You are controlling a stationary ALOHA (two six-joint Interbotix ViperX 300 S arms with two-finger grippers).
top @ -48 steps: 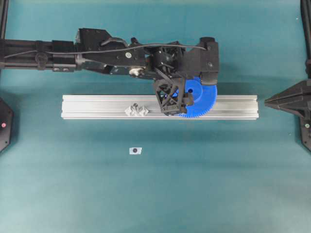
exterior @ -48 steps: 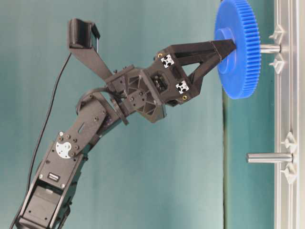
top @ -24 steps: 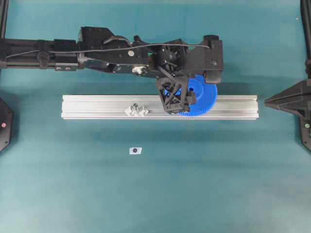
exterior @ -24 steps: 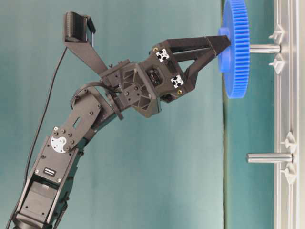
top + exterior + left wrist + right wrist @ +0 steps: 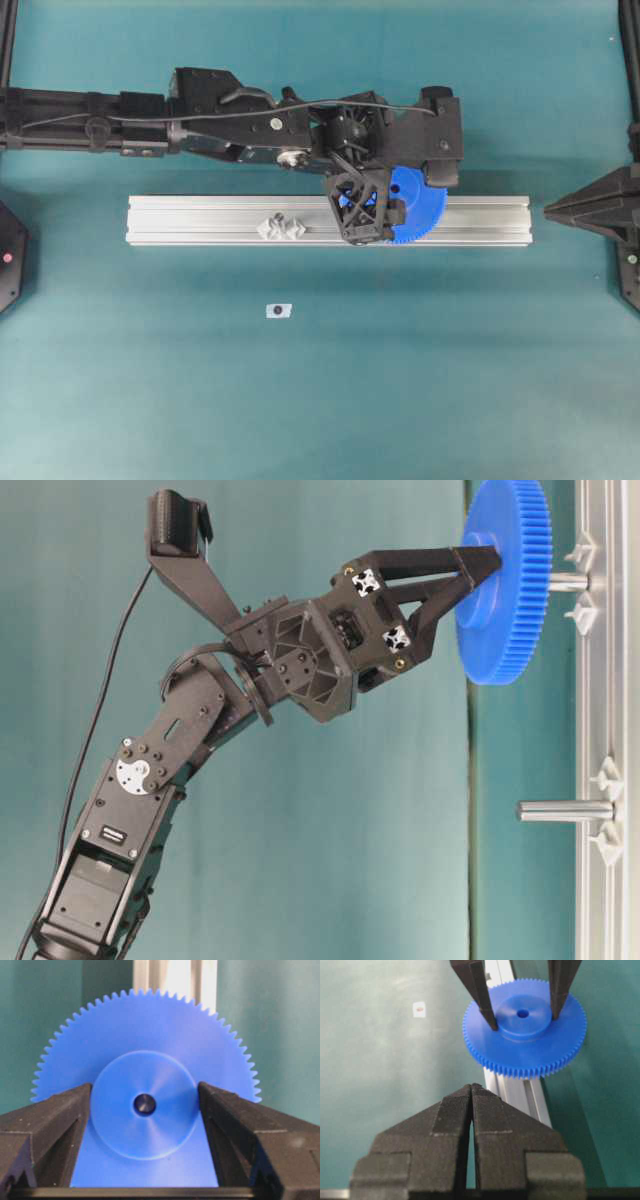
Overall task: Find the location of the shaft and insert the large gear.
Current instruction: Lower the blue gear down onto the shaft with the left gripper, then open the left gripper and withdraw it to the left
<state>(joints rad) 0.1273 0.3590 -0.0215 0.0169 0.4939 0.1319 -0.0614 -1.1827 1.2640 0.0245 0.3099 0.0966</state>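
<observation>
On the teal mat (image 5: 420, 380), the left gripper (image 5: 478, 568), pinching the large gear (image 5: 503, 580) by its hub, could jam it crooked on the shaft (image 5: 567, 581) because the gear sits tilted.

Bright blue gear, black arms, silver rail on a teal table
The large gear (image 5: 525, 1030) is a uniform bright blue, its rim ringed with fine even teeth and its hub showing a dark centre hole; the left gripper (image 5: 478, 562) at its hub is matt black, with small white squares bearing black marks on its body, and the right gripper (image 5: 471, 1092) is the same matt black; the shaft (image 5: 566, 581) is plain grey metal, as is the second pin (image 5: 565, 810), each flanked by pale clear pieces; the rail (image 5: 200, 220) is light silver with lengthwise grooves; the table (image 5: 400, 380) is even teal; the small tag (image 5: 278, 311) is white with a dark dot
</observation>
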